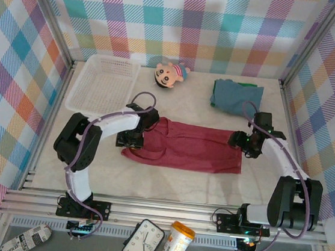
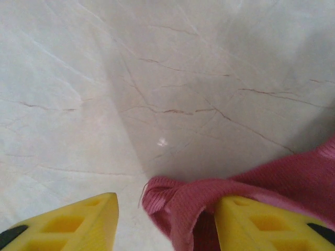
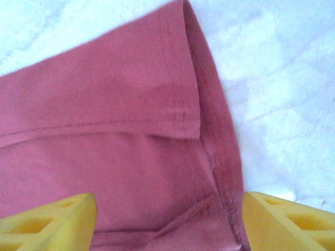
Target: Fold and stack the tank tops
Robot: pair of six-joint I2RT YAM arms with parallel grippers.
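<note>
The dark red tank top [image 1: 183, 145] lies spread flat across the middle of the table, folded lengthwise. My left gripper [image 1: 134, 137] is at its left end. In the left wrist view this gripper [image 2: 166, 225] stands open, with a bunched strap of the red top [image 2: 178, 204] lying between the yellow fingers [image 2: 73, 225] and against the right one. My right gripper [image 1: 241, 140] is over the red top's right end. In its wrist view it [image 3: 168, 219] is open above the hemmed edge of the red top [image 3: 115, 130]. The blue-grey tank top [image 1: 231, 96] sits folded at the back right, a green edge [image 1: 246, 84] showing beneath it.
A white mesh basket [image 1: 102, 85] stands at the back left and a big-headed doll [image 1: 170, 74] lies behind the red top. Below the table's front rail are a clock [image 1: 143, 243], a cup [image 1: 178, 240] and a can [image 1: 26, 238].
</note>
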